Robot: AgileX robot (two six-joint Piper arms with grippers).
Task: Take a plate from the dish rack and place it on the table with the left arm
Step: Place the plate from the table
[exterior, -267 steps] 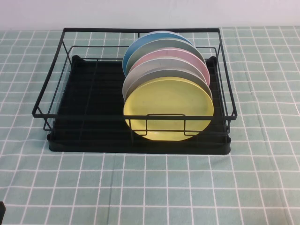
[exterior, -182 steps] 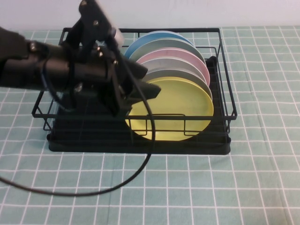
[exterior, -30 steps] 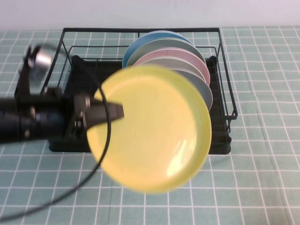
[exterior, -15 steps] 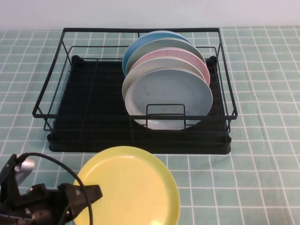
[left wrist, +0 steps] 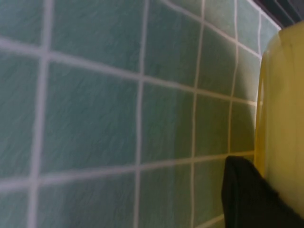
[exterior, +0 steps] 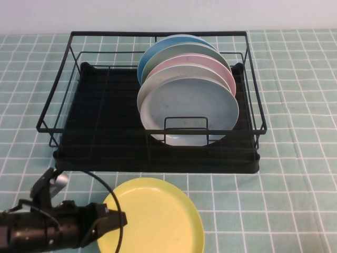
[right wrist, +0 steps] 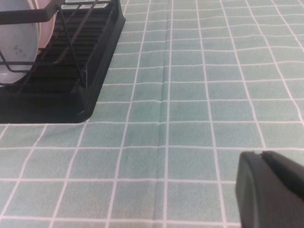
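Note:
The pale-yellow plate [exterior: 158, 216] lies nearly flat, low at the table [exterior: 295, 184] in front of the dish rack [exterior: 100, 121]; I cannot tell whether it rests on the cloth. My left gripper [exterior: 117, 219] reaches in from the near left and is shut on the plate's left rim. In the left wrist view one black finger [left wrist: 247, 199] lies against the yellow plate [left wrist: 285, 95] above the checked table [left wrist: 95, 118]. My right gripper [right wrist: 261, 156] shows only in the right wrist view, shut and empty, hovering over the table [right wrist: 199, 95] beside the rack [right wrist: 71, 71].
Several plates stand upright in the rack's right half: a grey plate [exterior: 189, 108] in front, a pink one [exterior: 213, 64] and a blue one [exterior: 174, 41] behind. The left arm's black cable [exterior: 102, 184] loops over the cloth by the rack's front edge.
One second ago the plate hung tilted in front of the rack. It has come down toward me to the table, and the left arm has sunk to the near left edge with it.

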